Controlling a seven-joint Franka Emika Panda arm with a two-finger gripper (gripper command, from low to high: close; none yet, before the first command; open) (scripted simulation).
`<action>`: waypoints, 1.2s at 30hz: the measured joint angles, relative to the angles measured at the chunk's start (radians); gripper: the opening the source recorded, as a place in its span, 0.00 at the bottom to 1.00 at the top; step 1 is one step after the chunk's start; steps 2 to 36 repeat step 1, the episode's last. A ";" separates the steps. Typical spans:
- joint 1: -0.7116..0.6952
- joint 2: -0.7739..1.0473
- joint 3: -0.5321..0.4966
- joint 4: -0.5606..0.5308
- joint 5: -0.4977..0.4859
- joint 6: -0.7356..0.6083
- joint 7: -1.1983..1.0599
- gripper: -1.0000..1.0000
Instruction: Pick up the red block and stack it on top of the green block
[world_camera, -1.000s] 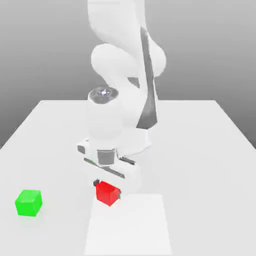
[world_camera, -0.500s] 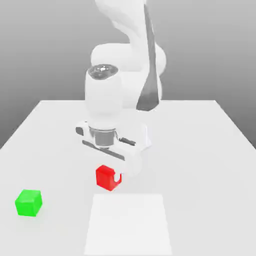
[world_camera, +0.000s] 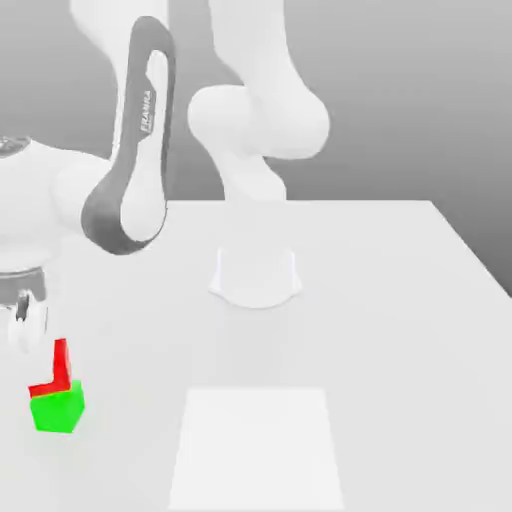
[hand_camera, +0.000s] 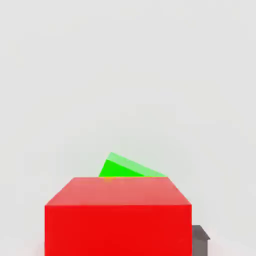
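The red block (world_camera: 62, 362) hangs at the exterior view's left, directly over the green block (world_camera: 58, 411). Its lower edge is at the green block's top face; I cannot tell if they touch. My gripper (world_camera: 48, 374) is shut on the red block, with a white finger (world_camera: 27, 326) covering part of it. In the hand view the red block (hand_camera: 118, 216) sits close up, with a dark finger pad (hand_camera: 200, 239) against its side. A corner of the green block (hand_camera: 126, 168) shows past the red block's edge, turned at an angle to it.
The arm's white base (world_camera: 256, 276) stands at the middle of the white table (world_camera: 400, 330). A lighter square patch (world_camera: 258, 450) lies near the front edge. The arm's links reach across the exterior view's upper left.
The arm has swung to the exterior view's left, carrying the red block from the table's middle to just above the green block. The green block has stayed put.
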 joint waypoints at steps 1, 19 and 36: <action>0.000 0.000 0.000 0.000 0.000 0.000 0.000 1.00; 0.000 0.000 0.000 0.000 0.000 0.000 0.000 1.00; 0.000 0.000 0.000 0.000 0.000 0.000 0.000 1.00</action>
